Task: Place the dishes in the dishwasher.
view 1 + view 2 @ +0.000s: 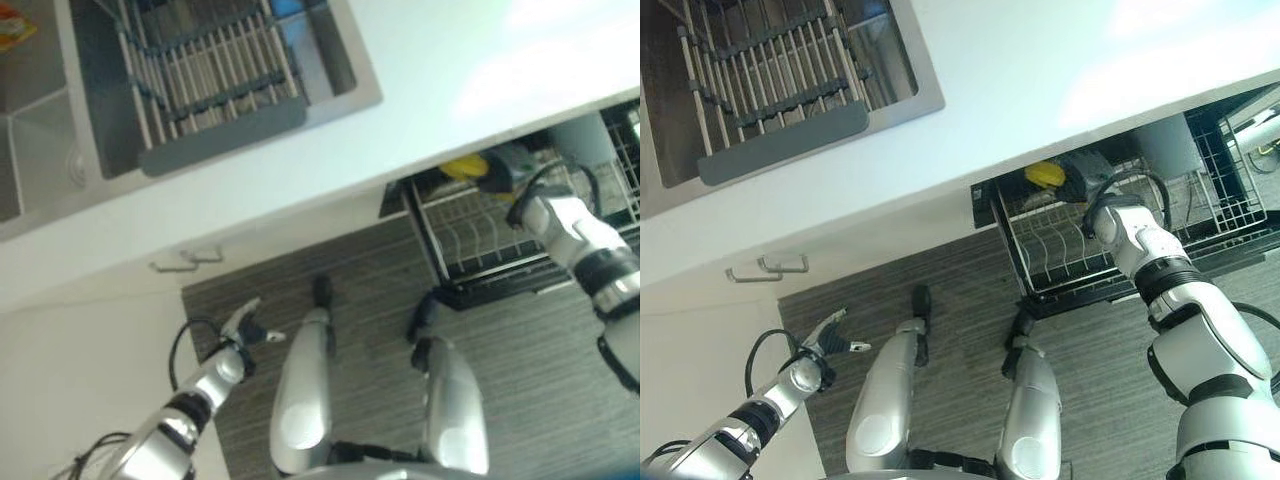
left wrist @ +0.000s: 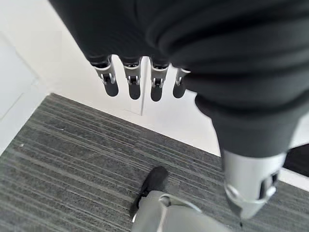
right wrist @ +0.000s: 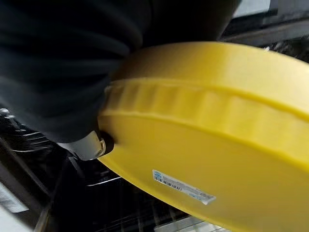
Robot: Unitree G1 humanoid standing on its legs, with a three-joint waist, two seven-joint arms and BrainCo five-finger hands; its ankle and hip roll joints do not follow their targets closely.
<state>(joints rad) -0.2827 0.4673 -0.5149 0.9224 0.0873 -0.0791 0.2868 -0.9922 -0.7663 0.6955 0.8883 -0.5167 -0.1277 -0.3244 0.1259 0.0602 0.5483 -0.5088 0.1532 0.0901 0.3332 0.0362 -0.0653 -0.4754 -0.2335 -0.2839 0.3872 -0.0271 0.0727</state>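
Observation:
A yellow dish [image 3: 207, 130] with a ridged rim is in my right hand [image 1: 1087, 180], whose thumb [image 3: 89, 145] presses against the rim. The dish [image 1: 1044, 174] hangs at the back of the pulled-out black wire dishwasher rack [image 1: 1060, 250], just under the counter edge. I cannot tell whether it touches the rack. My left hand [image 1: 243, 325] hangs low at the left over the floor, its fingers [image 2: 130, 82] straight and holding nothing.
A white counter [image 1: 430, 90] runs across above the dishwasher. A steel sink [image 1: 345, 60] at the upper left holds a grey drying rack [image 1: 210, 80]. Cabinet handles [image 1: 185, 260] stick out below the counter. Grey striped floor [image 1: 360, 290] lies below.

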